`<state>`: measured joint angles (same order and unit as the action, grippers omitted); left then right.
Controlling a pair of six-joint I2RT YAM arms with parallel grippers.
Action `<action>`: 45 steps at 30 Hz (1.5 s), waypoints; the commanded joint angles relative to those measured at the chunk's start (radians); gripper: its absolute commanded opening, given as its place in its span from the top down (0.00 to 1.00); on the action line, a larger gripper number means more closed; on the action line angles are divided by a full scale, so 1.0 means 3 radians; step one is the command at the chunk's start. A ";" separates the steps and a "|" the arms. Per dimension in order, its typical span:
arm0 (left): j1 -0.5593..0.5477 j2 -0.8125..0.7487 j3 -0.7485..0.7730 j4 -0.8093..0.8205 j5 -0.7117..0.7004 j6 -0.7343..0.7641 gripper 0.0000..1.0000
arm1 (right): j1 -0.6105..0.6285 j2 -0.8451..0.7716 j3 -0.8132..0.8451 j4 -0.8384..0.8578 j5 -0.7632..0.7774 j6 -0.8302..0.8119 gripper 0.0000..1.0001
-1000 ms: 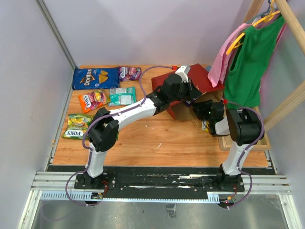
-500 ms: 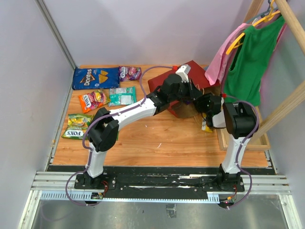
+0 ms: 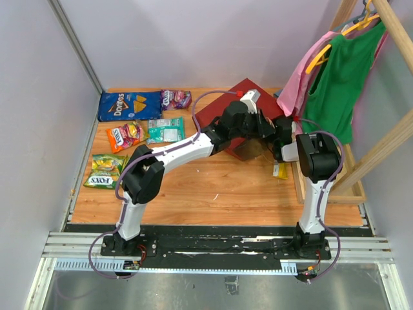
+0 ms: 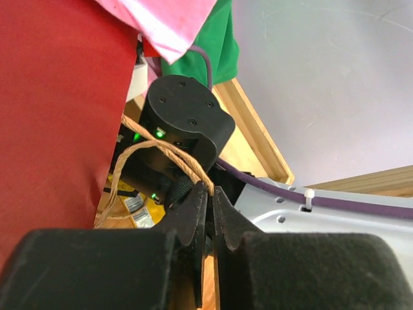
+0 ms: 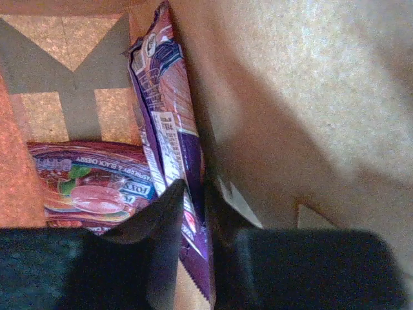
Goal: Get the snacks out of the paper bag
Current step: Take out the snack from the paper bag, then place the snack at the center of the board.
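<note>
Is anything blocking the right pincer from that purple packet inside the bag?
Nothing visible. The right pincer pinches the purple packet inside the paper bag; the red Fox's packet lies beside it, not between.

Paper bag [image 3: 216,111], top view, upper centre: plain red outside. In the right wrist view its inside is mottled kraft brown. Twisted handle [image 4: 169,154]: tan. Inside the bag: purple packet [image 5: 169,129] with white print, and a red-pink packet [image 5: 90,190] with green leaves at lower left. Orange-brown wood table [image 3: 213,190], upper left: blue Doritos bag [image 3: 130,105], purple-pink candy bag [image 3: 175,98], orange packet [image 3: 125,135], teal packet [image 3: 166,130], green-yellow packet [image 3: 103,170]. Centre right: yellow packet [image 3: 280,170]. Upper right: green garment [image 3: 335,90], pink garment [image 3: 302,74].
</note>
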<state>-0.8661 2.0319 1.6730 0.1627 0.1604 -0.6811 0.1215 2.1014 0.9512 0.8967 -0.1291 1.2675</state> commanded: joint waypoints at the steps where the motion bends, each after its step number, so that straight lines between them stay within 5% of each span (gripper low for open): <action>1: -0.0007 0.0028 0.0139 -0.0030 0.0169 0.0000 0.88 | 0.0088 0.0107 0.0127 0.0000 -0.0047 -0.0098 0.94; 6: 0.0060 0.0007 0.0153 -0.0069 0.0201 0.0032 0.68 | 0.0086 -0.0186 -0.0091 0.0073 -0.0060 -0.0259 0.99; 15: 0.0365 -0.0176 0.0009 -0.0059 0.0482 0.0032 0.01 | 0.0079 -0.1234 -0.0975 0.0094 -0.0363 -0.0400 0.99; 21: 0.0422 -0.0458 0.0027 -0.0225 0.0945 0.0303 0.00 | 0.0054 -0.2335 -0.1540 -0.0669 -0.0524 -0.0597 0.99; 30: 0.0536 -0.1454 -0.0603 -0.0745 0.0900 0.0706 0.00 | 0.0039 -0.4325 -0.1410 -0.3157 -0.0220 -0.1345 0.99; 39: 0.1119 -0.2565 -0.1477 -0.1029 0.0346 0.0769 0.00 | 0.0140 -0.5148 -0.0963 -0.4777 -0.0243 -0.1847 0.99; 45: 0.1564 -0.3005 -0.2017 -0.1099 0.0394 0.0726 0.00 | 0.0256 -0.5677 -0.0691 -0.5102 -0.0169 -0.2021 0.99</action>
<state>-0.4480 1.1927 1.1427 -0.1299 0.2893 -0.4713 0.1787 0.5037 0.6605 -0.5480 -0.1974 0.7311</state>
